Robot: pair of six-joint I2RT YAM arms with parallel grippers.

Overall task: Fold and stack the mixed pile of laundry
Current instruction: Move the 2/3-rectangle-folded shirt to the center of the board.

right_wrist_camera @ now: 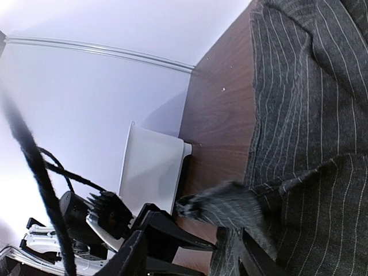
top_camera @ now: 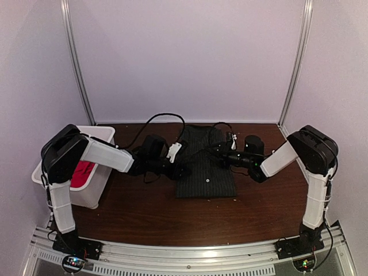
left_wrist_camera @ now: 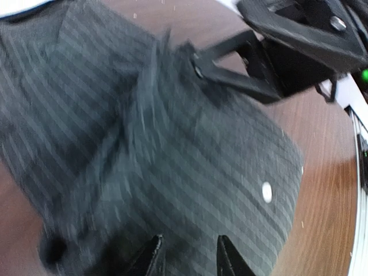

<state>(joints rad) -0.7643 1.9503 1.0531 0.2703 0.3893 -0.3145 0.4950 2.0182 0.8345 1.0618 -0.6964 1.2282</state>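
Observation:
The dark pinstriped shirt lies partly folded at the table's middle. The red T-shirt sits in the white bin at the left. My left gripper is at the shirt's left edge. In the left wrist view it is open and empty just above the fabric. My right gripper is over the shirt's upper right part. In the right wrist view it is open, with a raised, blurred flap of shirt between its fingers.
The white bin also shows in the right wrist view, beyond the bare brown table. Black cables loop over the table's back part. The metal rail runs along the near edge.

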